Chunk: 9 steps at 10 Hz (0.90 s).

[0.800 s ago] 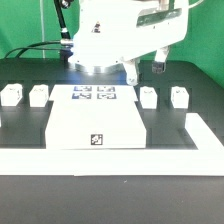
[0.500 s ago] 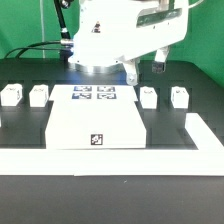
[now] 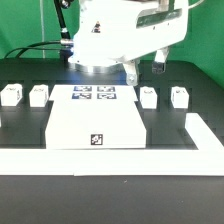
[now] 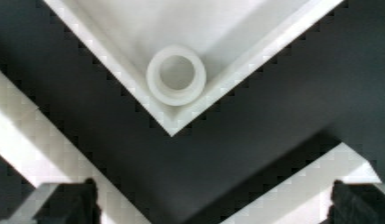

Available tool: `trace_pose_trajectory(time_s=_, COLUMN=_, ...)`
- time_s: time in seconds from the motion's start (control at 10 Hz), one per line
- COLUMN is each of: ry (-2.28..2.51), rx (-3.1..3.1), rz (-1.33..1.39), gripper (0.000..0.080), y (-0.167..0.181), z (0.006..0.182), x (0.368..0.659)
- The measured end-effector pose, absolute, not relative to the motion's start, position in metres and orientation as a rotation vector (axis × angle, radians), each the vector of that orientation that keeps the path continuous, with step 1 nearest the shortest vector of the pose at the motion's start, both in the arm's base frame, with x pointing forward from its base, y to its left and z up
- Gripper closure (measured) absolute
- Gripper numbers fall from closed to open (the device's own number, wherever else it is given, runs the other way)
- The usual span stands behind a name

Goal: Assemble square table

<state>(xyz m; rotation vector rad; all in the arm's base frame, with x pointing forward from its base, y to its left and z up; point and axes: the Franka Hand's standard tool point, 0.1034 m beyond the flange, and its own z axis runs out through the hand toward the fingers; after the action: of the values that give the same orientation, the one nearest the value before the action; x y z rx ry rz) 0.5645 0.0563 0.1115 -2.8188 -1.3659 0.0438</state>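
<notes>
The square tabletop (image 3: pixel 95 124) is a large white slab with a black-white tag on its front edge, lying in the middle of the table. In the wrist view one corner of it (image 4: pixel 171 40) shows with a round socket (image 4: pixel 176 77). Small white tagged legs stand in a row: two at the exterior view's left (image 3: pixel 12 94) (image 3: pixel 39 95) and two at its right (image 3: pixel 149 97) (image 3: pixel 180 96). My gripper (image 3: pixel 144 68) hangs open and empty above the table by the slab's front right corner. Its dark fingertips (image 4: pixel 61 203) stand wide apart.
The marker board (image 3: pixel 94 94) lies flat behind the slab. A long white L-shaped rail (image 3: pixel 110 158) runs along the front and up the exterior view's right side (image 3: pixel 203 132). A green wall stands behind the arm.
</notes>
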Motion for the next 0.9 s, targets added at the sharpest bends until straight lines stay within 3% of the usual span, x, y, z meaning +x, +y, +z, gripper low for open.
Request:
trace_pose_trajectory(time_s=0.4, ry=-1.425, rx=-2.791, rz=0.036, gripper=0.0150, y=0.054, z=0.110, x=0.562)
trace_pose_trajectory(time_s=0.6, ry=-1.667, rx=-2.656, rz=0.032, gripper=0.0150, y=0.028, z=0.093, x=0.512)
trace_pose_trajectory(time_s=0.9, ry=-2.090, rx=-2.312, rz=0.015, gripper=0.0150, y=-0.026, z=0.042, x=0.443)
